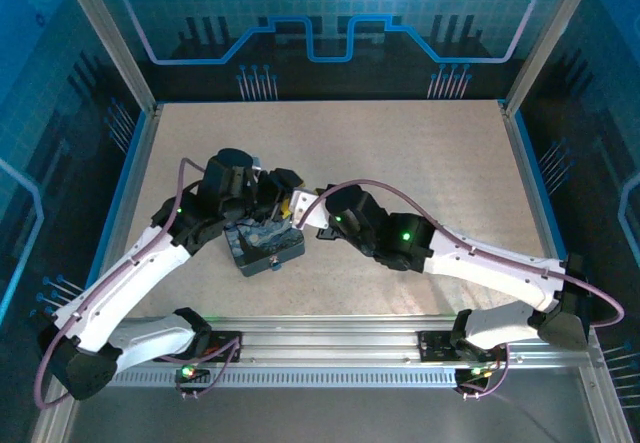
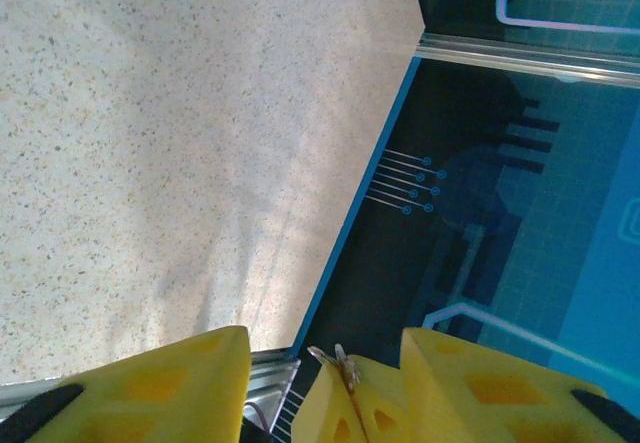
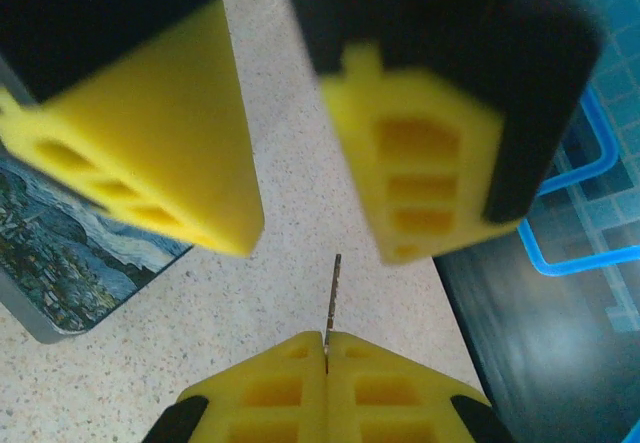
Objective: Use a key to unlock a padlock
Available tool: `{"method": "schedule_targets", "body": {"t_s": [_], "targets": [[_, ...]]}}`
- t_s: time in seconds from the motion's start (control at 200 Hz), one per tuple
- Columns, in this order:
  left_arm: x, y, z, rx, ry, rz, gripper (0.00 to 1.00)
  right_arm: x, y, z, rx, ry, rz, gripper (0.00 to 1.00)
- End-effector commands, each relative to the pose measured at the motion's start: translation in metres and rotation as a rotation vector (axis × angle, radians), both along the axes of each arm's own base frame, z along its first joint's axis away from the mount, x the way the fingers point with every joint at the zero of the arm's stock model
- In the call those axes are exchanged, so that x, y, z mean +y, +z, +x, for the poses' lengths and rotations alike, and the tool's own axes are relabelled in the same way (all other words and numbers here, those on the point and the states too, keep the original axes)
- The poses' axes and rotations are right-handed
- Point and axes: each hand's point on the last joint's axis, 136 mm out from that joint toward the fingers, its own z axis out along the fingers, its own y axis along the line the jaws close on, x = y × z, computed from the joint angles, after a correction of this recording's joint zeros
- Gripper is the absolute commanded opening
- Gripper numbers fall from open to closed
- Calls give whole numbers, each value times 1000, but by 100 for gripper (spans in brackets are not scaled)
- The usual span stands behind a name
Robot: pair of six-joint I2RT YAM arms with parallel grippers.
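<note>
The speckled beige worktop (image 1: 420, 173) spreads across a blue-lit enclosure. The left arm (image 1: 130, 283) and right arm (image 1: 480, 263) reach in from the near rail and meet just left of its centre. Below where they meet lies a rectangular box (image 1: 262, 243) printed with a blue-and-yellow night sky, flat on the surface; the right wrist camera shows one corner of it (image 3: 70, 233) beside the yellow fingers. The left claw (image 1: 272, 199) hangs over the far side of the box with its fingers spread apart, grasping nothing. The right claw (image 1: 297, 208) points at it from the right, clenched on the key (image 3: 334, 293), a thin silvery blade seen edge-on that sticks out from the pressed fingertips. From the left wrist camera, the right claw's tip (image 2: 350, 403) sits between the left claw's open fingers (image 2: 150, 388), and the key (image 2: 338, 361) stands up from it. The padlock (image 1: 277, 262) appears as a tiny dark piece at the near edge of the box, too small to make out in detail.
</note>
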Motion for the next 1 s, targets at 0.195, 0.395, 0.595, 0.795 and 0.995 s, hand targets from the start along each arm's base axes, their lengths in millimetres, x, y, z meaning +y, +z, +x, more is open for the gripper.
{"method": "schedule_targets", "body": {"t_s": [0.195, 0.395, 0.595, 0.795, 0.995], "targets": [[-9, -6, -1, 24, -29, -24, 24, 16, 7, -1, -21, 30, 29, 1], [-10, -10, -1, 28, -32, -14, 11, 10, 6, -1, -22, 15, 23, 1], [-11, -10, 1, -13, -57, 13, 0, 5, 3, -7, 13, 18, 38, 8], [-11, 8, 6, -227, -149, 100, 0, -11, -1, -23, 197, 58, 154, 41], [-17, 35, 2, -478, -288, 171, 0, -31, 14, -42, 512, 174, 477, 59]]}}
